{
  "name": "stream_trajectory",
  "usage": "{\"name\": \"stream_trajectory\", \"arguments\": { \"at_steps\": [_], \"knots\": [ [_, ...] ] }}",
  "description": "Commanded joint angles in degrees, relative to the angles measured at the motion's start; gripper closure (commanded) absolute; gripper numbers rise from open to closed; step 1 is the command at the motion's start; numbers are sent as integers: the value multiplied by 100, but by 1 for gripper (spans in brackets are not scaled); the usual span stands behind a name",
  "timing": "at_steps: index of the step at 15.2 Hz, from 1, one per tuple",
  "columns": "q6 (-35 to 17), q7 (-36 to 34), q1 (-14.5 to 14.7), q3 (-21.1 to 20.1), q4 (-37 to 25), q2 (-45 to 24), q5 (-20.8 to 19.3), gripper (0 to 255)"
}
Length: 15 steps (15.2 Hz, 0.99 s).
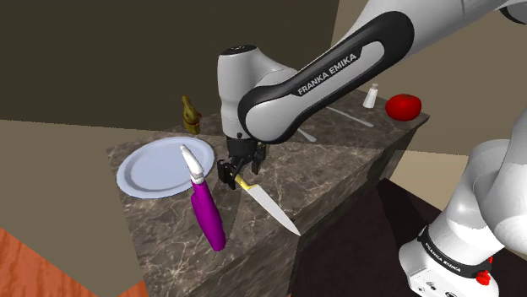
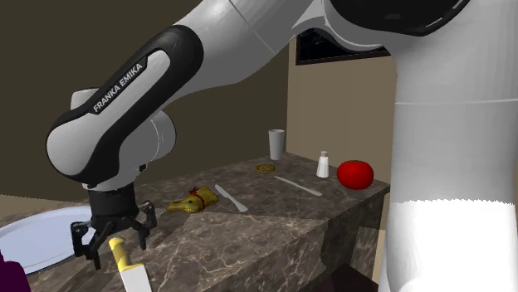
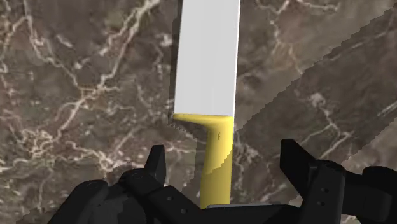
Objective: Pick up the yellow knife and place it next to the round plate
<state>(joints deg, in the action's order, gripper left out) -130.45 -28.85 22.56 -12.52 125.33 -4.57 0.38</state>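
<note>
- The white robot arm (image 1: 338,67) is reaching down over the dark marble tabletop (image 1: 338,143). Its black jaws are hanging right over the handle end of the yellow-handled knife with the long pale blade (image 1: 270,207).
- The jaws are standing wide apart. In the wrist view they are straddling the yellow handle (image 3: 215,172) with a gap on each side, so they are gripping nothing.
- The yellow-handled knife is lying on the tabletop, not lifted, with its blade tip pointing toward the tabletop's edge.
- It is lying just beside an upright purple bottle (image 1: 209,215), whose white top is only overlapping the round pale plate (image 1: 143,173) in the shoulder view.
- As for progress, the approach is looking complete. Closing on the handle, lifting, and setting the knife down by the plate are all left to do.
- In the shoulder view, the purple bottle is standing in front of the plate, to the left of the yellow-handled knife. The placing is therefore probably calling for a free stretch of tabletop along the plate's rim.
</note>
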Motion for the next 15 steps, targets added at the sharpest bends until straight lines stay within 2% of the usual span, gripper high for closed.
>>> {"name": "stream_trajectory", "arguments": {
  "at_steps": [1,3,7,15],
  "knots": [
    [0,0,0,0,0,0,0,0],
    [0,0,0,0,0,0,0,0],
    [700,69,-21,4,-328,380,96,0],
    [700,69,-20,5,-328,380,96,0]
  ]
}}
